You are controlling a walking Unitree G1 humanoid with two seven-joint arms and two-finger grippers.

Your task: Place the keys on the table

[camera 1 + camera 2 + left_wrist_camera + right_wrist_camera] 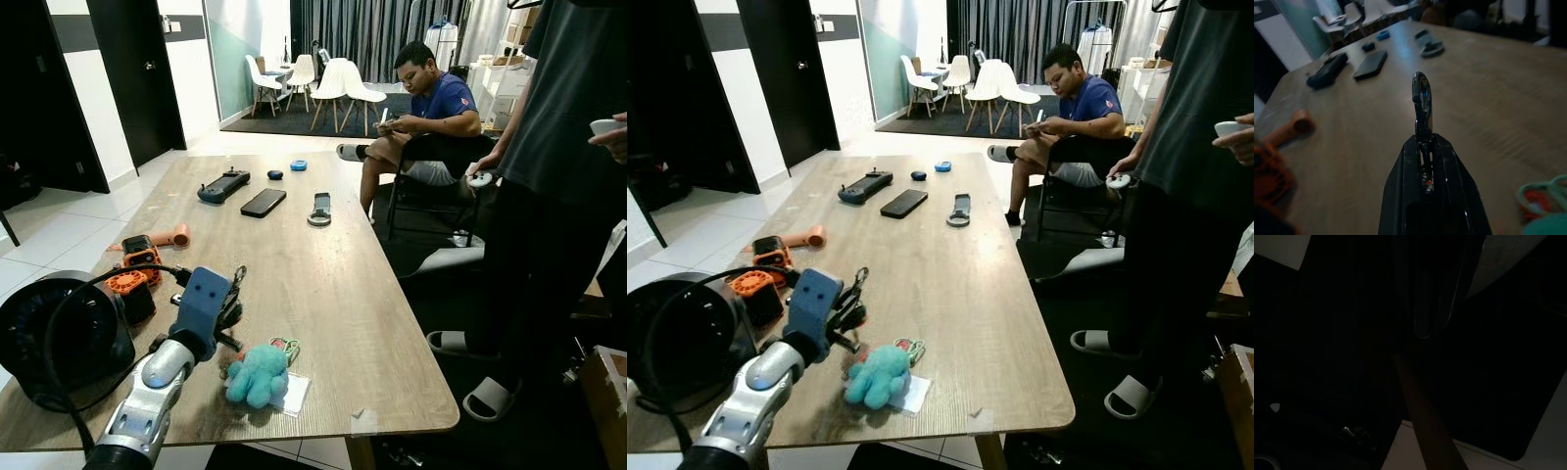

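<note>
Silver left arm [147, 392], blue wrist block, black cable.

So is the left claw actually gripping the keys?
Touching. In the left wrist view the left claw is shut around the keys, whose carabiner sticks out past the fingertips.

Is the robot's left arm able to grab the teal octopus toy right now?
Probably not yet: the left gripper is shut on the keys, though the octopus toy sits just beside it, unblocked.

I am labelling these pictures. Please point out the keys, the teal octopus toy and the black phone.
keys [1421, 95]: left wrist view, carabiner loop above the closed fingers.
teal octopus toy [257, 373]: left eye view, its head.
black phone [264, 202]: left eye view, screen centre.
</note>
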